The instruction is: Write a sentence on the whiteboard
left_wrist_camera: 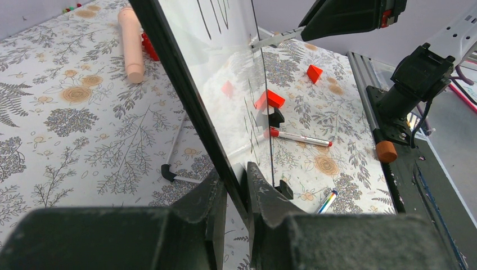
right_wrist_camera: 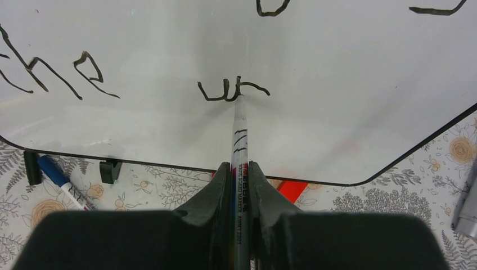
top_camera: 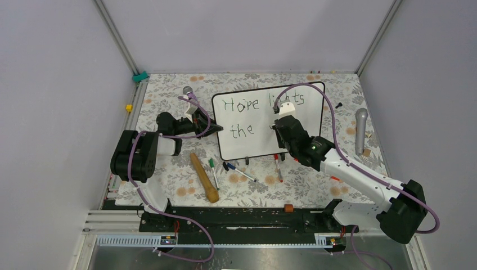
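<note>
Whiteboard point(top_camera: 253, 121) edge pinched by left tool point(left_wrist_camera: 236, 181) | right tool point(right_wrist_camera: 241, 170) pinches marker point(right_wrist_camera: 239, 129) touching board | blue pen point(right_wrist_camera: 56, 174) beside foot point(right_wrist_camera: 32, 167)

Floral tablecloth point(top_camera: 253, 194) covers the table. Lying on it: wooden stick point(top_camera: 203, 177), green-capped marker point(top_camera: 212, 170) just beside it, blue-capped marker point(top_camera: 238, 171), red-capped marker point(top_camera: 278, 167). Grey microphone point(top_camera: 360, 129) lies at right, and a second microphone point(top_camera: 188, 90) at far left. Yellow cube point(top_camera: 129, 107) sits at the left edge. Orange cylinder point(top_camera: 288, 208) rests on the near black rail point(top_camera: 236, 216).
</note>
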{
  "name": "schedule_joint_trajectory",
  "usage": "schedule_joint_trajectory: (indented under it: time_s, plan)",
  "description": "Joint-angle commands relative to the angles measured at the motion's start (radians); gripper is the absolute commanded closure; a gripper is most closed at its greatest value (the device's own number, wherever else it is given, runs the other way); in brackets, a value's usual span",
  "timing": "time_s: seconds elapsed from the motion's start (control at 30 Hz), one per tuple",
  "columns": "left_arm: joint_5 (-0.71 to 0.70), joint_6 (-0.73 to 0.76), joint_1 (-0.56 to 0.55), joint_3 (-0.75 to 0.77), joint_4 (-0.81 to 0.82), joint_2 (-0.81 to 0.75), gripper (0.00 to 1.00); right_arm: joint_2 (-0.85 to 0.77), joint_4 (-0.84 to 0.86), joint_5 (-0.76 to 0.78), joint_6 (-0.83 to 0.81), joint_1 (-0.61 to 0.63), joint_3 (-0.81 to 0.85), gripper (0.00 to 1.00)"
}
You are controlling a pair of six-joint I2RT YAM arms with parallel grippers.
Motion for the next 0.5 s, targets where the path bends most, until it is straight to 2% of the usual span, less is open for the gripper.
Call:
schedule_joint_trajectory:
  time_s: [0.0,0.47]
  plan:
    - [0.018,0.139,0.001,-0.006,0.090,-0.011,1.00,-0.006,-0.017,0.034,0.010,-0.008,-0.006,1.00]
    - [0.017,0.139,0.001,-0.005,0.089,-0.009,1.00,0.006,-0.016,0.075,0.009,-0.031,0.057,1.00]
